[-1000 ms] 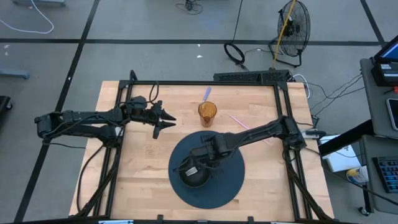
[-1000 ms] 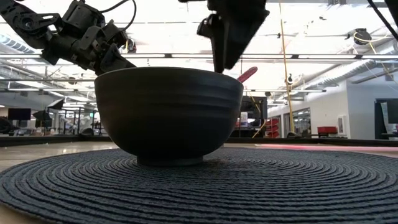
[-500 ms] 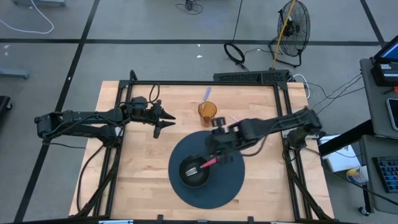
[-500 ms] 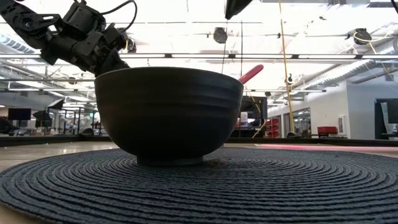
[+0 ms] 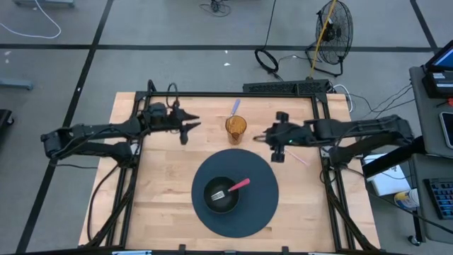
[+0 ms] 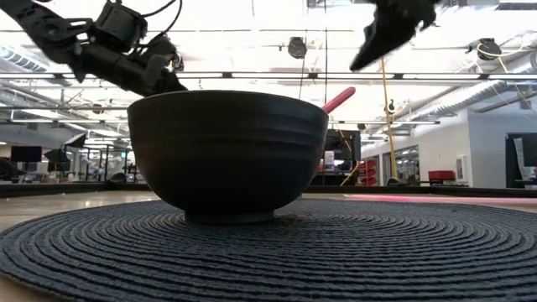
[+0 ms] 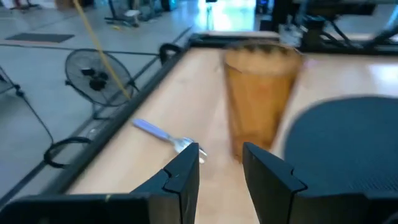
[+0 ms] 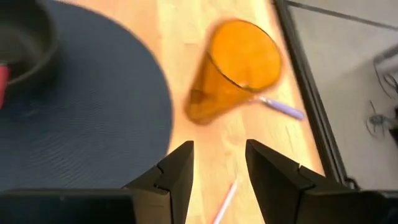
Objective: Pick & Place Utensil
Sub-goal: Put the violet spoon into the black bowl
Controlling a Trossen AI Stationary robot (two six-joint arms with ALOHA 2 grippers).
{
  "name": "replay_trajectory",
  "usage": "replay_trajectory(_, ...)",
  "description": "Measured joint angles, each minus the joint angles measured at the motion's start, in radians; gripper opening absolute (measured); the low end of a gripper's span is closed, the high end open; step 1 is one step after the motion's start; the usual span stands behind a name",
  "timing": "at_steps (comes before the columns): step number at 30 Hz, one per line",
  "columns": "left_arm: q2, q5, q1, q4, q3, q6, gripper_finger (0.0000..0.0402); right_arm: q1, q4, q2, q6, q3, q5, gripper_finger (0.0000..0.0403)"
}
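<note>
We find a pale wooden surface (image 5: 163,191) edged by a black metal frame (image 5: 233,94). Directly on it lies a round dark woven placemat (image 5: 258,205), toward the near side. Just beyond the mat stands a translucent amber plastic cup (image 5: 236,129), upright. A fork with a lavender handle (image 5: 235,106) lies behind the cup. A thin pink stick (image 5: 270,137) lies on the wood near the mat's far right edge.

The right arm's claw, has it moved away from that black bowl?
Yes. The right gripper has pulled back from over the bowl and off the mat, toward the amber cup.
</note>
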Motion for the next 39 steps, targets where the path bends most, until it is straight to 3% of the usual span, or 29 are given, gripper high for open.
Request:
replay_trajectory(5,0.130,0.118,0.121,-0.064,0.128,0.024,0.0129,-0.066,0.145,-0.119,0.045,-0.195,0.000,0.0144)
replay_trajectory(9,0.290,0.236,0.192,-0.092,0.271,0.047,0.0129,-0.100,0.276,-0.177,0.062,-0.326,0.001,0.0144)
replay_trajectory(15,0.553,0.343,0.267,-0.260,0.530,0.079,0.0129,-0.143,0.416,-0.241,0.094,-0.467,0.003,0.0144)
replay_trajectory(29,1.010,0.394,0.305,-0.677,1.113,0.075,0.0130,-0.244,0.630,-0.342,0.098,-0.703,-0.002,0.0144)
replay_trajectory(33,1.063,0.393,0.305,-0.725,1.176,0.057,0.0154,-0.256,0.634,-0.372,0.097,-0.716,-0.005,0.0144)
replay_trajectory(39,1.081,0.390,0.286,-0.736,1.192,0.014,0.0222,-0.256,0.626,-0.396,0.111,-0.716,-0.005,0.0144)
